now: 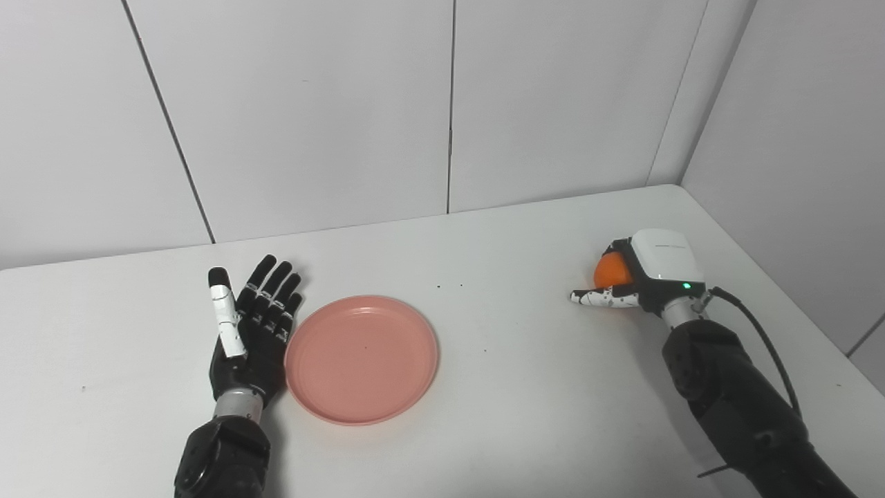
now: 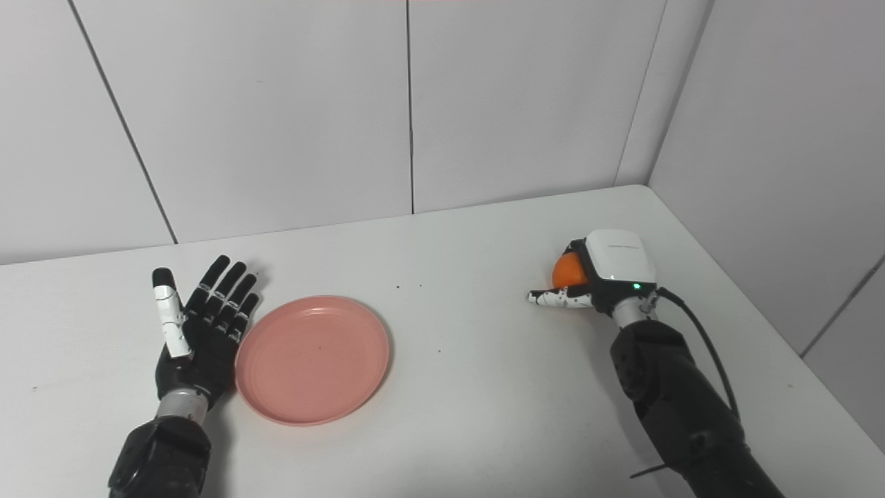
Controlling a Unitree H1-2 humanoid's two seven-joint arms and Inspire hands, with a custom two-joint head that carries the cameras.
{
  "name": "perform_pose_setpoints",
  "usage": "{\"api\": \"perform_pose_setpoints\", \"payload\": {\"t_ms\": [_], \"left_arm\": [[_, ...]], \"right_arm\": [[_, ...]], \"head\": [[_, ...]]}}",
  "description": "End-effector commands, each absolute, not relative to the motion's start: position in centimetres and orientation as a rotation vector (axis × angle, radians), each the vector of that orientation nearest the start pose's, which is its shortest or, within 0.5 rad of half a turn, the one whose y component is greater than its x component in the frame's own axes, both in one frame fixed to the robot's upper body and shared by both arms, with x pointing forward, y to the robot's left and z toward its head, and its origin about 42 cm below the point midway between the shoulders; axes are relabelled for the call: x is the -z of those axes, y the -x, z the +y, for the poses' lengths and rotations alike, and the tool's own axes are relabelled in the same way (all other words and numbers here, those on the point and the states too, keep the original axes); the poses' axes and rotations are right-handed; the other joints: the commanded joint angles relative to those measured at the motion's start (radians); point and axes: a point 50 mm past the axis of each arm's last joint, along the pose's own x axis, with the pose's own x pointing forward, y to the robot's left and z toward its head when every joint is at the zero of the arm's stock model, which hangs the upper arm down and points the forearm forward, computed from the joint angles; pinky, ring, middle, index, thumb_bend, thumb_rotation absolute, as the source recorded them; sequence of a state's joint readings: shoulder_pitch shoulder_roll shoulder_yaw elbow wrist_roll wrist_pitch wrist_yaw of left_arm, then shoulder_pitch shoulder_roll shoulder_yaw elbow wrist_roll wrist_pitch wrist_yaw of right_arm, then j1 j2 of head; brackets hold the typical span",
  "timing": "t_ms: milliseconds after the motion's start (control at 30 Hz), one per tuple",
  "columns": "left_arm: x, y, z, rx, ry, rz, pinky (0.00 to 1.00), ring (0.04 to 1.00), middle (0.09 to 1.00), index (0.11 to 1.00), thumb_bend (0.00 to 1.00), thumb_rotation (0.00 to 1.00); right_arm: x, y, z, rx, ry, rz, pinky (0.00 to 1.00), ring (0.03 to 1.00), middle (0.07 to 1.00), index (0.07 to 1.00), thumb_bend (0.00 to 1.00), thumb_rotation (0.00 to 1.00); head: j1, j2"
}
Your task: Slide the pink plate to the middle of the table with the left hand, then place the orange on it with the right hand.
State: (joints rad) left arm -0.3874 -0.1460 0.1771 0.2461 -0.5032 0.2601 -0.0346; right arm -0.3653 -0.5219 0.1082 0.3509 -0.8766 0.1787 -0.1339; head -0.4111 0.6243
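Left eye view, and nearest us the two dark forearms come up from the bottom edge, both cut off there, so nothing of the elbows shows. The left hand (image 1: 250, 332) lies low over the white table (image 1: 525, 387), fingers straight and slightly fanned, thumb out to the side, holding nothing. Its edge sits right against the left rim of the pink plate (image 1: 361, 358); whether they actually touch, I can't tell from here. That flat, side-on pose reads to me as a pushing stance: palm edge behind the rim, ready to shove the plate toward the right. The plate sits a little left of the table's middle, upright and empty, so the slide looks largely done or close to it.

Across to the right and a bit farther back, the right hand (image 1: 639, 277) is wrapped over the orange (image 1: 611, 271), well apart from the plate. Only a slice of the fruit peeks out beside the white back housing, which hides the fingers curled around it. One speckled white thumb (image 1: 601, 298) points left along the tabletop beneath it. I read it as a hold on the orange, though how firmly the hidden fingers press I cannot say, nor whether the fruit has left the surface. A cable (image 1: 757, 339) trails back from the wrist.

Beyond that, only the pale panelled wall (image 1: 311, 124) and the corner.
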Motion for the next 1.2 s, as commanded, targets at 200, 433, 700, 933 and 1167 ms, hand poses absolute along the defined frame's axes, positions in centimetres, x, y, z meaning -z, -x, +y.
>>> {"api": "perform_pose_setpoints", "payload": {"t_ms": [200,433,700,933,1167], "left_arm": [[-10.5,-38.4,15.2,0.078,0.665,0.281,0.96,0.852,0.798,0.745,0.84,0.80],[-10.7,-38.4,15.2,0.073,0.667,0.279,0.96,0.838,0.786,0.742,0.84,0.79],[-10.7,-38.4,15.0,0.078,0.668,0.279,0.97,0.842,0.785,0.739,0.85,0.79],[-10.6,-38.3,14.7,0.076,0.672,0.283,0.96,0.846,0.782,0.724,0.85,0.78],[-10.6,-37.8,13.4,0.064,0.670,0.293,0.93,0.829,0.775,0.706,0.84,0.78]], "right_arm": [[-16.7,-39.8,-38.6,0.175,1.440,0.062,0.12,0.182,0.243,0.276,0.56,0.51],[-16.7,-39.6,-38.6,0.150,1.426,0.081,0.16,0.222,0.281,0.321,0.50,0.46],[-17.4,-39.4,-38.5,0.142,1.417,0.068,0.16,0.215,0.274,0.323,0.49,0.42],[-19.5,-39.3,-38.0,0.167,1.386,0.011,0.12,0.180,0.242,0.281,0.51,0.43],[-21.6,-38.7,-37.7,0.198,1.364,-0.083,0.08,0.131,0.192,0.241,0.53,0.41]], "head": [[0.001,0.003],[0.001,0.006],[0.003,0.007],[0.030,0.010],[0.126,0.002]]}}
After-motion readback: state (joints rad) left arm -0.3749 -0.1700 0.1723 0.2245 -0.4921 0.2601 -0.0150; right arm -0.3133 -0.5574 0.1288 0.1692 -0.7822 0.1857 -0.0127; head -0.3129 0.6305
